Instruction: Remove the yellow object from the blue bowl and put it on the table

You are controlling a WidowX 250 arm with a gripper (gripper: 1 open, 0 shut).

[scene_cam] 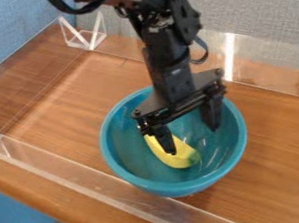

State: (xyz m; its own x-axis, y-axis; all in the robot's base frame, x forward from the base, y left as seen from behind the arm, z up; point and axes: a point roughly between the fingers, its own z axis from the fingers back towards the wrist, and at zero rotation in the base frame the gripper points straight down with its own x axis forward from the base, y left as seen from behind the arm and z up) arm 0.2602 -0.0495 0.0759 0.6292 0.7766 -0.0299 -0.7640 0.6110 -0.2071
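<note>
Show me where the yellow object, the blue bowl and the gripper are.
yellow object (174, 153), camera view, middle of its curved body
blue bowl (124, 164), camera view, left inner wall
gripper (182, 125), camera view, between its open fingertips

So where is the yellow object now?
The yellow object lies inside the blue bowl, near its bottom, at the table's front edge, directly under the open fingers.

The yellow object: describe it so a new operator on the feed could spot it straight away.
On the reddish-brown table, find the big teal blue bowl near the front acrylic wall. The yellow object lies inside it on the bottom, below the open gripper. It is the only yellow, curved, banana-shaped piece in view.
</note>
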